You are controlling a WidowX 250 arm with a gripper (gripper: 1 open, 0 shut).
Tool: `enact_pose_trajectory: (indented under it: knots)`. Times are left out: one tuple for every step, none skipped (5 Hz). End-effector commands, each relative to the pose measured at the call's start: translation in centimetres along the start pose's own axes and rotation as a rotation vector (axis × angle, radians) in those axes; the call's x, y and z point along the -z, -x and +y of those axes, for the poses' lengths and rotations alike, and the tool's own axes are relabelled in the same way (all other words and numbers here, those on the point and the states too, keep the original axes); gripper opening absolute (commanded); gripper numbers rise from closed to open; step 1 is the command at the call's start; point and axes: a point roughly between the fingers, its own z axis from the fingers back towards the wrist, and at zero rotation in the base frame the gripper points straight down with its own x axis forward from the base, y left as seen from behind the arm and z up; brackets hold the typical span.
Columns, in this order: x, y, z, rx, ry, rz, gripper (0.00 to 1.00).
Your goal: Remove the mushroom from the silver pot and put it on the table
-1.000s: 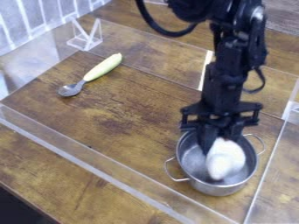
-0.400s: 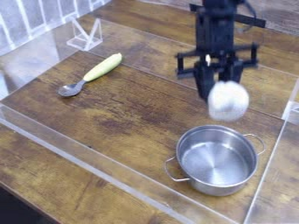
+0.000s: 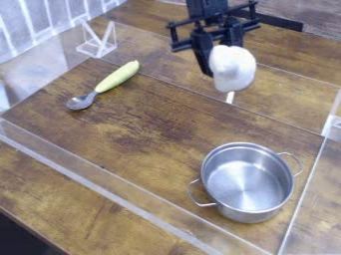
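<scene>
While your arm reaches in from the far edge of the table (image 3: 147, 129), only its dark wrist and the gripper (image 3: 224, 50) show at the top of the view, so you cannot read the rest of the arm's pose. You have the gripper pointing steeply downward, its black fingers (image 3: 213, 55) hanging below a wide dark crossbar, with the whole hand well above the wood. Your jaws are pinched on the mushroom (image 3: 233, 68): the cream-white body hangs from between the fingers, bulging out below and to the right of them, clear of the table and touching nothing else. It hangs above the far-right part of the tabletop, well apart from the silver pot (image 3: 248, 181), which stands upright near the right edge towards the near side, its round steel bowl open with one thin loop handle showing on its left and another on its far right. You can see the pot's flat bottom bare and shiny. Towards the far-left part of the table lies the yellow-handled spoon (image 3: 106, 84), its metal bowl pointing to the near left and its handle angled to the far right, well apart from both the pot and your gripper. Clear acrylic panels (image 3: 80, 149) edge the table along the near and left sides, and a small clear stand (image 3: 96, 40) sits by the far-left corner.
</scene>
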Motion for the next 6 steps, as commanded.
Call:
enact_pose_trajectory:
  knots:
    - [-2.8,1.7,0.4,-0.011,0.114,-0.044,0.00]
    - [-1.9,3.2,0.5,-0.090,0.160,-0.043,0.00]
    - [-1.3,4.0,-0.3,-0.162,0.197,-0.040,0.00]
    - [-0.8,4.0,-1.1,-0.205,0.216,-0.042,0.00]
    - [-0.8,3.6,-1.0,-0.268,0.239,-0.047,0.00]
    - [-0.6,3.4,-0.8,-0.324,0.256,-0.052,0.00]
